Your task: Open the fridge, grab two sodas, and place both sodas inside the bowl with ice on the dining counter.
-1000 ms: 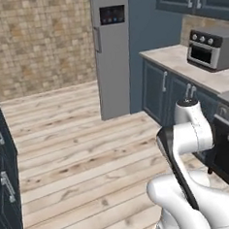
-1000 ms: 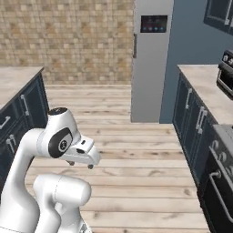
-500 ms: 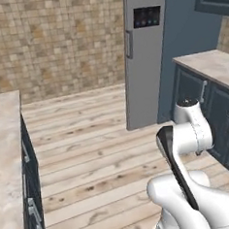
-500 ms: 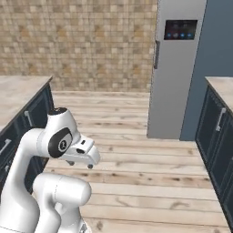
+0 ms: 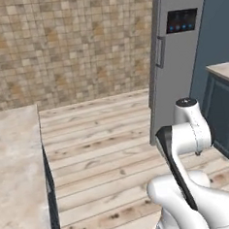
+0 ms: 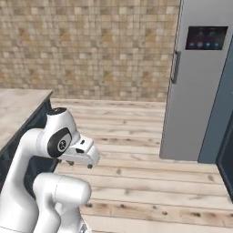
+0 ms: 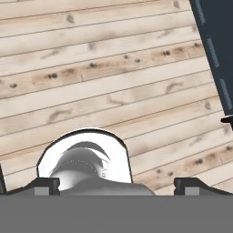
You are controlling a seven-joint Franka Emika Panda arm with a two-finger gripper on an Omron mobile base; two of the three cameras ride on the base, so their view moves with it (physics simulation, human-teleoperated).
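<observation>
The arm is glossy white, built of rounded, swollen segments that join like smooth shells. A broad dark grey band runs along one link, and a round dark cap with a grey centre marks a joint. A flat dark disc tops the upper joint. The white hand block is boxy, with small dark details underneath.

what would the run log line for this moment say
phase: heading to fridge | fridge doors: shut | gripper: open, empty, over wood floor | dining counter: at left
</observation>
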